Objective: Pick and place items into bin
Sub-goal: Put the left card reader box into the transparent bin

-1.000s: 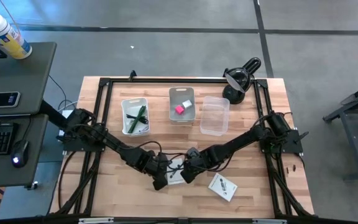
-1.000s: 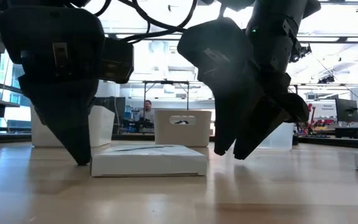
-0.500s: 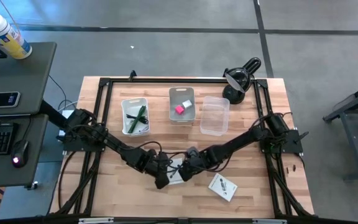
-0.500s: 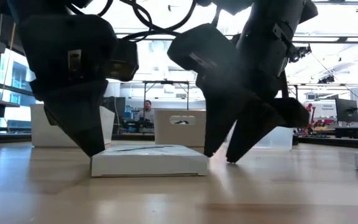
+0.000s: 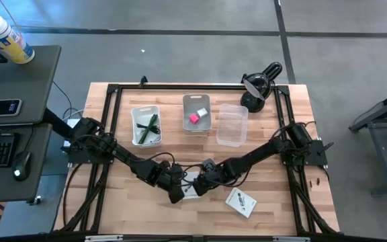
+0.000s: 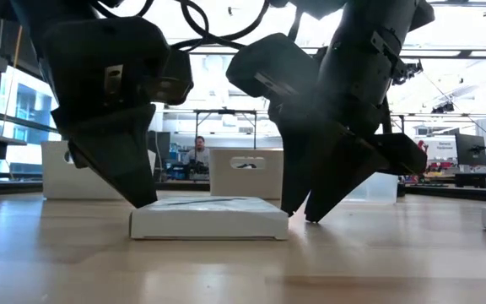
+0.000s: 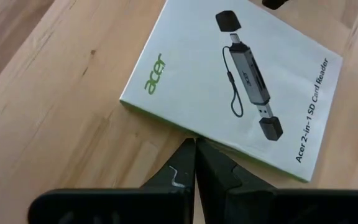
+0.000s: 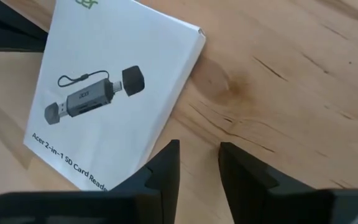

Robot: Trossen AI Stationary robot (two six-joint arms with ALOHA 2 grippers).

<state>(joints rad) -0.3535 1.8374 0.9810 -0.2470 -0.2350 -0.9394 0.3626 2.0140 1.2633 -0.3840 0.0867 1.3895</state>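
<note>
A flat white card box [image 7: 185,68] printed with a card reader lies on the wooden table between my two grippers, at the table's near middle [image 5: 191,180]. My left gripper [image 7: 196,146] is shut, its tip at the box's left edge. At the box's right end my right gripper [image 8: 197,158] stands open, fingers pointing steeply down. A second white box [image 5: 240,202] lies flat to the near right. At the back, the left white bin [image 5: 146,126] holds a green pen and a black cable. The middle bin [image 5: 196,113] holds a pink block and a white cube. My left gripper meets the box's left edge [image 7: 188,134] with the tip of its shut fingers [image 6: 142,190], slanting down from the table's left. The box lies flat on the table. My right gripper has one finger [image 6: 289,203] right at the box's right end [image 6: 282,221]; I cannot tell whether it touches.
A clear bin [image 5: 232,124] stands right of the middle bin, and a black desk lamp [image 5: 261,84] stands at the far right corner. A black frame runs around the tabletop. Bare wood lies in front of the box.
My left gripper has swung toward the box and pushed it a little toward the table's right along the wood. My right gripper has rolled at the wrist, and its fingers have drawn closer together at the box's right end.
</note>
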